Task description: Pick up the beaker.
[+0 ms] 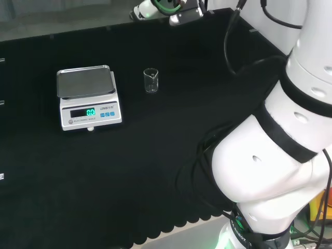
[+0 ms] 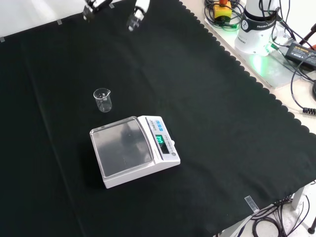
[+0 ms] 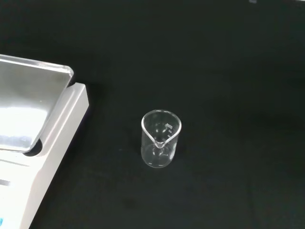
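Beaker [image 3: 161, 139] stands upright — long axis vertical — beside the scale [image 3: 33, 143].

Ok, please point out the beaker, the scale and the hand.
beaker [image 3: 161, 139], wrist view, glass wall below the spout.
scale [image 2: 123, 148], front view, middle of its metal pan.
hand [image 2: 134, 19], front view, on one finger.

The hand [image 2: 136, 15] hangs at the far edge of the front view, fingers [image 2: 134, 20] straight and spread apart, pointing downward, holding nothing.

Clear glossy beaker [image 3: 161, 139], matt black cloth [image 2: 207, 98], scale [image 2: 134, 150] w/ shiny metal pan.
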